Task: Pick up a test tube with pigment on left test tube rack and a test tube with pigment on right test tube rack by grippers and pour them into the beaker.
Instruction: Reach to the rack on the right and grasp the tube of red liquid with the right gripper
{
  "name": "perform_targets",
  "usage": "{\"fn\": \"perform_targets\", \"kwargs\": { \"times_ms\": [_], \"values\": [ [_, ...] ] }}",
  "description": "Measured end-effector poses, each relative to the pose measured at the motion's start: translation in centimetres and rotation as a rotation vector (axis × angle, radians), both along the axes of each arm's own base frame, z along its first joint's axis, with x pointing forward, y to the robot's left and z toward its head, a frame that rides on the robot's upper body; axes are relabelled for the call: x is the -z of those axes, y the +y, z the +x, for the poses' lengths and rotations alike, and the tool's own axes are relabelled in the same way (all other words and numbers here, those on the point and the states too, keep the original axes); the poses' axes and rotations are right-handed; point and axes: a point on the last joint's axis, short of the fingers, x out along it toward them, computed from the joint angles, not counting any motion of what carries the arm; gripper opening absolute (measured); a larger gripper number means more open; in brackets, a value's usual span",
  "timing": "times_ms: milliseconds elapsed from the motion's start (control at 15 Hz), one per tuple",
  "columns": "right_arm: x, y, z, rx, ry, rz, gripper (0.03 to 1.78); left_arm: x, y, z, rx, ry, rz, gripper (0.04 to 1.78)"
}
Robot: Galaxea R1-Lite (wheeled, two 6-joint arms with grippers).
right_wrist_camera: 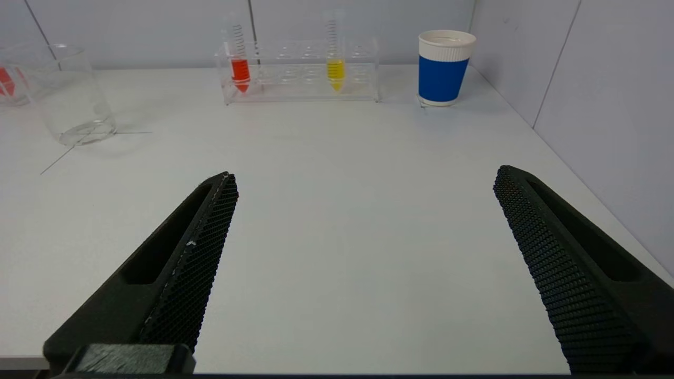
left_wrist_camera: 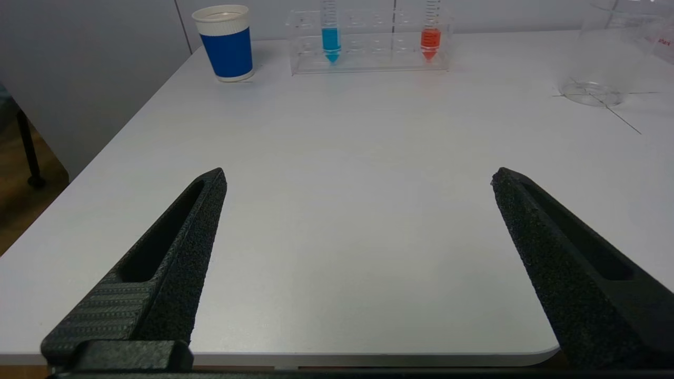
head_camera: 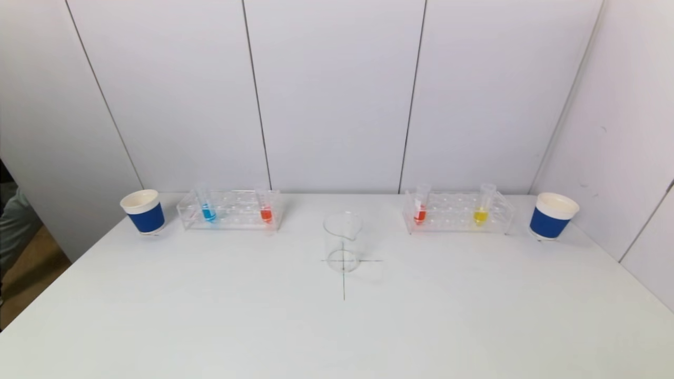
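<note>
Head view: neither arm visible | left gripper [left_wrist_camera: 358, 176] jaws spread wide, holding nothing, over the near edge of the surface [left_wrist_camera: 342, 210] | left rack [left_wrist_camera: 368, 39] far ahead of them (blue and red tubes upright) | right gripper [right_wrist_camera: 363, 176] jaws equally wide, unladen | right rack [right_wrist_camera: 300, 71] far ahead | beaker [head_camera: 342, 242] between racks
</note>
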Motion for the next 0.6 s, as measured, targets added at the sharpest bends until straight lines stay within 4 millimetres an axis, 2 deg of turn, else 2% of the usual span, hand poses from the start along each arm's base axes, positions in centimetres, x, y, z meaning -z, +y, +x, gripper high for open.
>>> {"fn": "perform_targets", "kwargs": {
  "times_ms": [400,600],
  "values": [
    [-0.2,0.0,0.0,-0.007,-0.015,-0.013,1.77,0.0,0.0,0.0,0.0,0.0,0.0,1.76],
    [-2.2,0.1,-0.8,-0.043,-0.067,0.003,1.77,0.0,0.0,0.0,0.0,0.0,0.0,1.76]
  ]
}}
